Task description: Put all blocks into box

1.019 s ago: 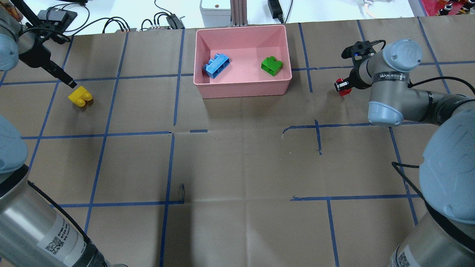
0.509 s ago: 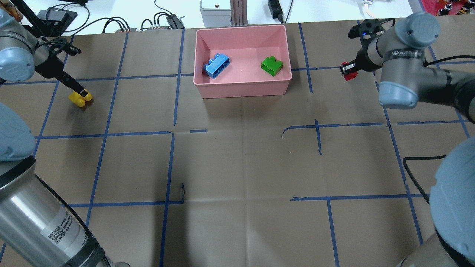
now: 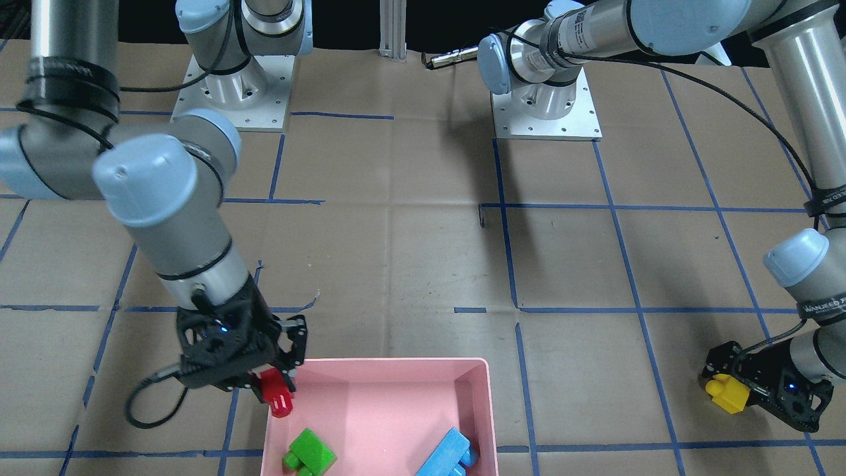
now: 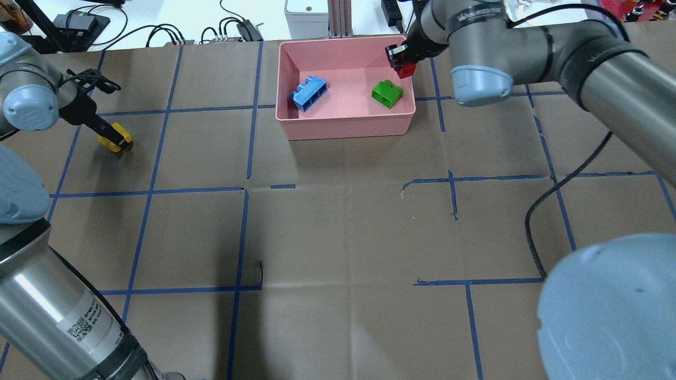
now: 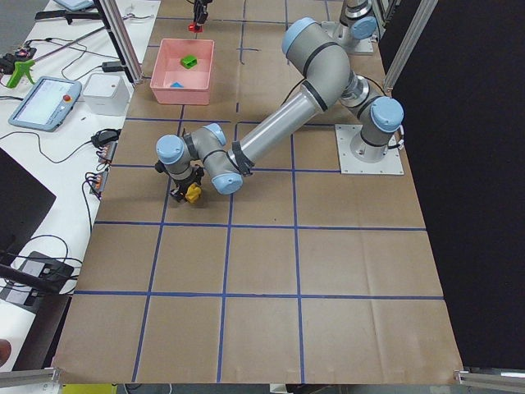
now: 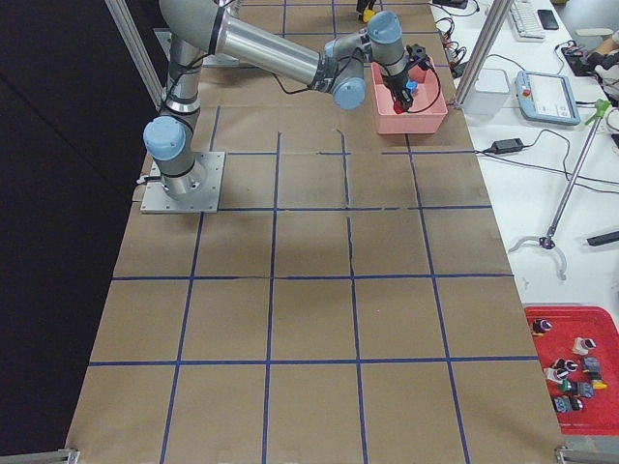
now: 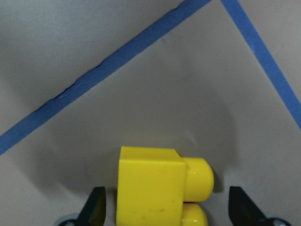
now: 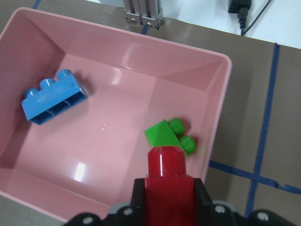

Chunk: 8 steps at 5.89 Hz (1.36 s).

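The pink box (image 4: 343, 129) stands at the far middle of the table and holds the light-blue block (image 4: 308, 93) and the green block (image 4: 386, 94). My right gripper (image 4: 402, 62) is shut on the red block (image 4: 406, 69) and holds it above the box's far right corner. In the right wrist view the red block (image 8: 168, 181) hangs over the green block (image 8: 168, 135). My left gripper (image 4: 116, 138) is open at the far left. It is down around the yellow block (image 7: 150, 188) on the table, and a gap shows beside each of its fingertips (image 7: 96, 207).
Cables and power boxes (image 4: 237, 29) and a grey unit (image 4: 306, 13) lie just beyond the table's far edge, behind the box. Blue tape lines (image 4: 153, 174) grid the brown table cover. My right arm (image 4: 528, 42) reaches across the far right.
My right gripper has carried the red block left from the far right of the table to above the box's far right corner. My left gripper has come down around the yellow block.
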Motion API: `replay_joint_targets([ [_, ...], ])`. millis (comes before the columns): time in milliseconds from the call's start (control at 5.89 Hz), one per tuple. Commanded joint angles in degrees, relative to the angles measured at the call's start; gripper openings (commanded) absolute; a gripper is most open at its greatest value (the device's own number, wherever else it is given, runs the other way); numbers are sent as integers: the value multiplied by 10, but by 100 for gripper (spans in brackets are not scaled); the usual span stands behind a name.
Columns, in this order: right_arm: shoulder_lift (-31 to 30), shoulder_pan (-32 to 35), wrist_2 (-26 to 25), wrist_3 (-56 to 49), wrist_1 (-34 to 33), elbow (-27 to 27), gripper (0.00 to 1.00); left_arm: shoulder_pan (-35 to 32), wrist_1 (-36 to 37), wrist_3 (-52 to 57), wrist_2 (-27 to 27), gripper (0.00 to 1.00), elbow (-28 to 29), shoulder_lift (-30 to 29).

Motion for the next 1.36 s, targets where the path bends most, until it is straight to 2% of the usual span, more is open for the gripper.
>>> replay_joint_targets([
  [0, 63, 44, -9, 15, -47, -75, 73, 0, 1, 6, 2, 46, 1, 2],
  [170, 60, 43, -12, 12, -38, -76, 100, -1, 1, 7, 2, 35, 2, 2],
  [340, 60, 43, -11, 9, 44, -71, 100, -1, 1, 6, 6, 20, 8, 2],
  [509, 50, 36, -12, 8, 150, -78, 100, -1, 1, 3, 9, 10, 17, 9],
  [679, 3, 35, -69, 8, 191, -77, 100, -1, -8, -7, 22, 9, 35, 39],
  [849, -47, 29, -102, 15, 299, -73, 100, -2, -51, -48, 44, 9, 57, 78],
  [1189, -128, 28, -110, 19, 456, -75, 100, -11, -221, -235, 40, 9, 102, 152],
])
